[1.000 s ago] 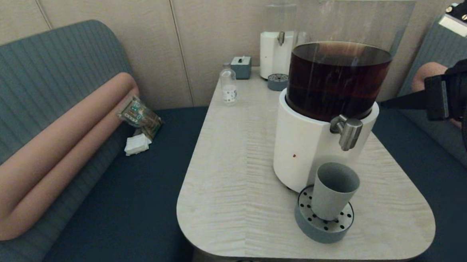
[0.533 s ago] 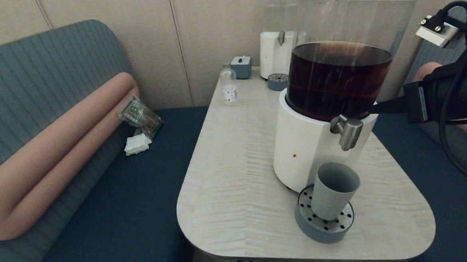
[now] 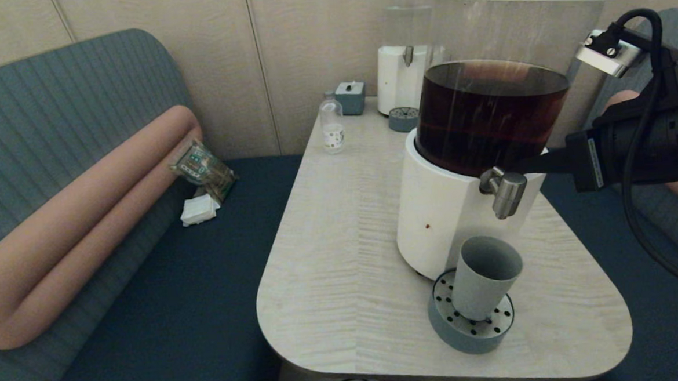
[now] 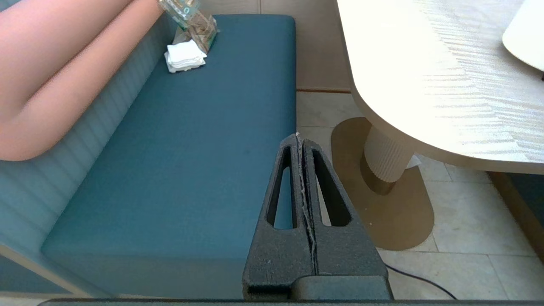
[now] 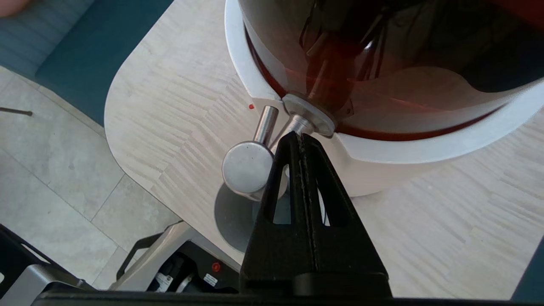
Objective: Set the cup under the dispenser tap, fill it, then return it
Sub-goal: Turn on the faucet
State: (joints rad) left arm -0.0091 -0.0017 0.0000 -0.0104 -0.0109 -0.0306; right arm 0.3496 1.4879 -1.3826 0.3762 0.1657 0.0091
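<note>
I bring my right pincer (image 5: 299,138), pressed closed and empty, beside the tap (image 3: 504,190) to operate it; the cup (image 3: 484,284) waits beneath on the drain tray.

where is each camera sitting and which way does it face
Head view: high on the robot, facing forward and down at the table, the cup on its drain tray under the dispenser tap; the right arm enters from the right.
Left wrist view: behind the shut left hand, low beside the table, over the bench seat and floor.
Right wrist view: behind the shut right hand, looking down at the tap.
Head and right wrist views share the tap.
</note>
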